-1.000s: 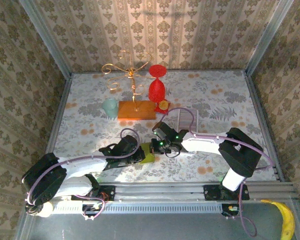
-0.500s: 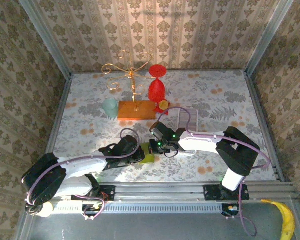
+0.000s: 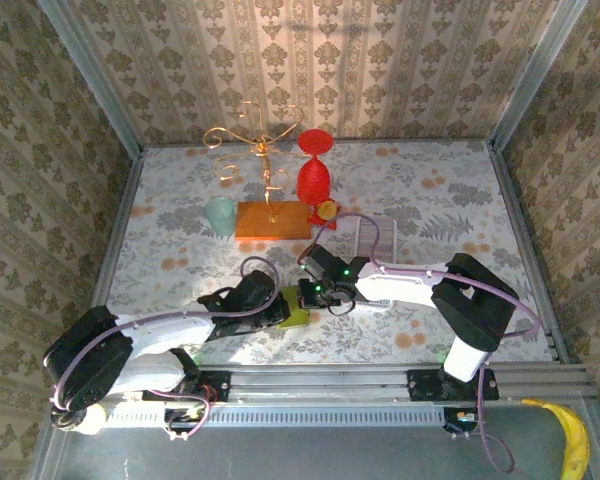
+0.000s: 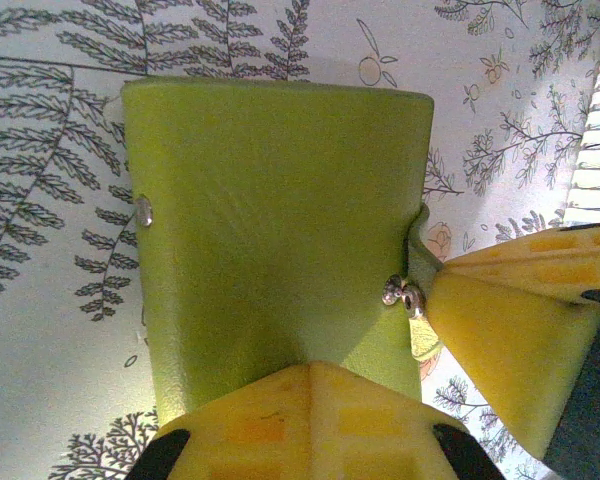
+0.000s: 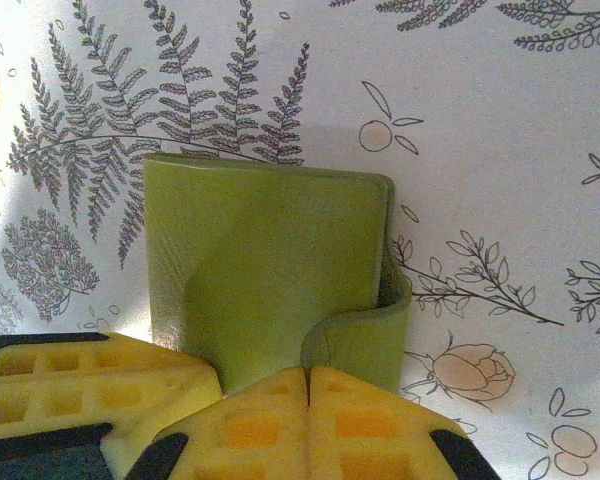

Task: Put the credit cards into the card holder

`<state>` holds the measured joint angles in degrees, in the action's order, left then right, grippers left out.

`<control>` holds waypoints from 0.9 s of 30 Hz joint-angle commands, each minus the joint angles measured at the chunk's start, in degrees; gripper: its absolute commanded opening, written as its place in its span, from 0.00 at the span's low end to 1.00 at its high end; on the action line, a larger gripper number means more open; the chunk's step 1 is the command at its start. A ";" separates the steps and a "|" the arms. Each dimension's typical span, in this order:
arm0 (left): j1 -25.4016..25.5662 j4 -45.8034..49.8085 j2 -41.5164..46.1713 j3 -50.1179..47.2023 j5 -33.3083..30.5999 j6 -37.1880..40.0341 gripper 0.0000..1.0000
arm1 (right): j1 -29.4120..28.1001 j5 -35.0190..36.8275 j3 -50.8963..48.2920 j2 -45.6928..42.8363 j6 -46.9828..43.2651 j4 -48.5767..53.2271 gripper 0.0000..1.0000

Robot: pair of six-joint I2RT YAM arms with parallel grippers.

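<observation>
A green card holder (image 3: 294, 306) lies folded on the near middle of the table (image 3: 460, 210). The left gripper (image 4: 310, 385), fingers pressed together, bears on its left end and should pin it flat. The right gripper (image 5: 308, 388), fingers also pressed together, meets the snap tab (image 5: 365, 330), perhaps nipping it, and should work it gently.

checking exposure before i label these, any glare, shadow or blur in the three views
Top external: evenly lit and sharp, the card holder small in frame. Left wrist: the holder crisp, the tablecloth behind it washed out. Right wrist: tablecloth bright at right, greyer shade at left, no motion blur.
</observation>
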<state>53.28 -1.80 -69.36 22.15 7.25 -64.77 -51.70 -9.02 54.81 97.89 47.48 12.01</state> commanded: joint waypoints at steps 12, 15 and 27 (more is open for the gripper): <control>0.69 3.22 0.11 -1.07 0.23 0.52 0.00 | -1.29 -1.09 0.13 3.47 -1.61 1.94 0.00; 0.72 3.28 0.19 -1.15 0.33 0.52 0.00 | -1.32 -0.51 0.65 4.45 -1.28 3.14 0.00; 0.60 1.04 0.47 -2.35 0.47 -0.44 0.00 | -4.12 2.79 1.85 10.65 0.80 11.17 0.00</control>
<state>53.28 -2.46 -69.10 21.61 7.22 -64.79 -53.39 -7.25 59.68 102.15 46.89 16.45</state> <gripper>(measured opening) 0.050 0.046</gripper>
